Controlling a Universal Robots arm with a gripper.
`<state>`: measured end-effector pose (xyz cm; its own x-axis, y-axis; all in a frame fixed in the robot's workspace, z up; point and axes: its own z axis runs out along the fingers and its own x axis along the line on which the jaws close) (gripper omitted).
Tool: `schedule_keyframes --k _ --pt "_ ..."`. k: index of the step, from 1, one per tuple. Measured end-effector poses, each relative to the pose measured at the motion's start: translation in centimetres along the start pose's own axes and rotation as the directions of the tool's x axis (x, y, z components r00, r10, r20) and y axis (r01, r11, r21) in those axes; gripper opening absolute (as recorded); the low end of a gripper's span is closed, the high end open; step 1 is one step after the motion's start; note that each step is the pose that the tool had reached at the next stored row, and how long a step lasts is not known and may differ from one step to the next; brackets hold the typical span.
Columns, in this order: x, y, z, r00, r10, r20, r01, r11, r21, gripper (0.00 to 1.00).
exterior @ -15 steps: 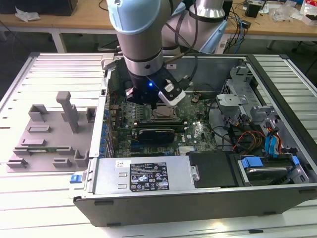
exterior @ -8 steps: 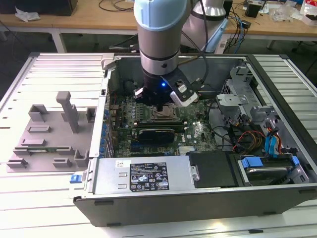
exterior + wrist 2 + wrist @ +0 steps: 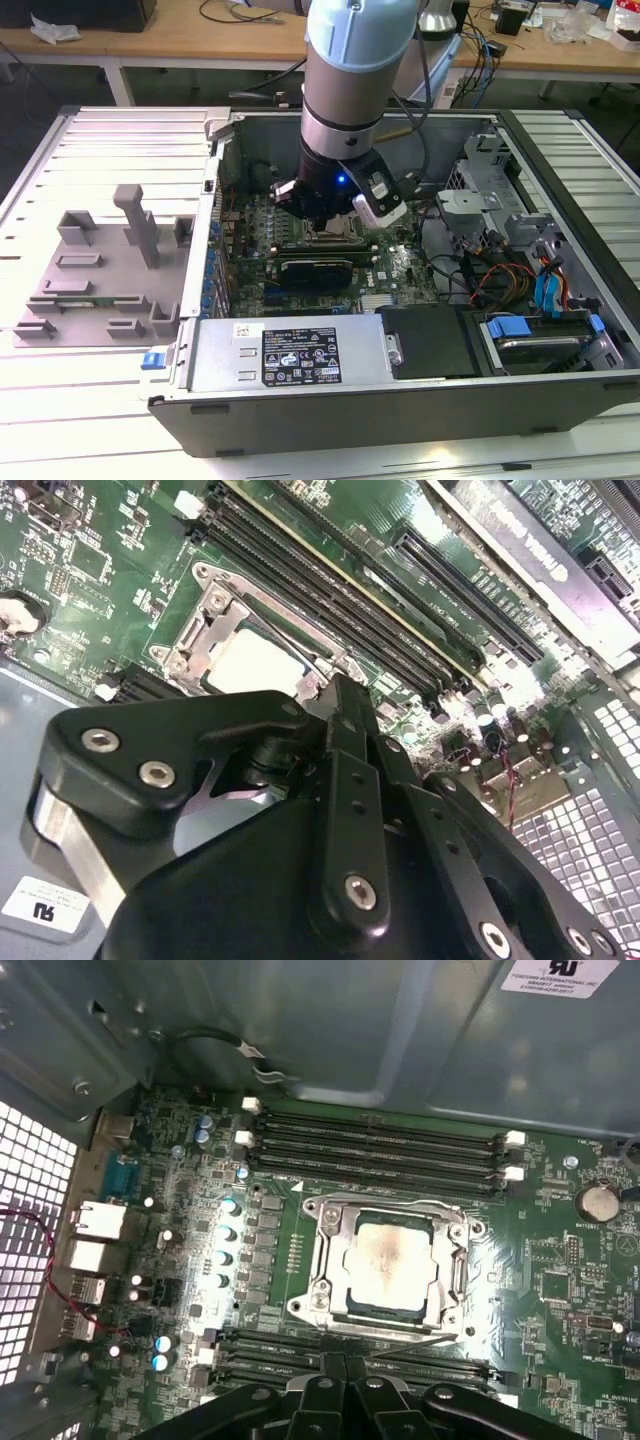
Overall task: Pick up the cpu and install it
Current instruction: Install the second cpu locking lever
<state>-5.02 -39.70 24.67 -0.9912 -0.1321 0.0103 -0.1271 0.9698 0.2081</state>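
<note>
1. The open computer case (image 3: 560,390) lies on its side on the slatted table (image 3: 90,400). The arm (image 3: 355,70) reaches down into its middle, over the motherboard (image 3: 400,270).

2. The grey tray (image 3: 95,290) sits on the table at the exterior view's left, well apart from the arm.

3. The gripper (image 3: 345,1400) hangs just above the board near the socket (image 3: 390,1265); its black linkage crowds both wrist views. The fingers are pressed together, and nothing shows pinched between them.

4. The socket's metal frame lies flat between the rows of memory slots (image 3: 385,1145).

5. The cpu (image 3: 392,1263) rests inside the socket frame, its silvery top plate facing up. In the second wrist view it shows as a pale square (image 3: 255,665) just beyond the gripper body.

6. Step in hand, as I judge it: the chip looks already set in the socket, so the pick-up and placing seem done and the work stands at seating or release.

7. Any further move would call for a straight, gentle vertical path, because a sideways nudge could shift the chip on the socket's contacts.

8. Orientation: the chip lies flat, nearly square, so no clear long axis; its edges run parallel to the frame and the memory slots.
</note>
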Motion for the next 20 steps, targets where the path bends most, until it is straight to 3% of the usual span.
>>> schedule_keyframes --k 6,12,15,20 --pt "0.06 -0.46 0.00 0.9996 0.027 -0.0021 -0.027 0.9996 -0.0030 0.11" --pt "0.05 -0.66 0.84 0.9934 0.114 0.0165 -0.113 0.9935 -0.0116 0.11" --pt "0.08 -0.78 1.66 0.9851 0.170 0.0284 -0.169 0.9854 -0.0142 0.11" --pt "0.38 -0.65 1.74 0.9841 0.175 0.0298 -0.175 0.9845 -0.0144 0.11"
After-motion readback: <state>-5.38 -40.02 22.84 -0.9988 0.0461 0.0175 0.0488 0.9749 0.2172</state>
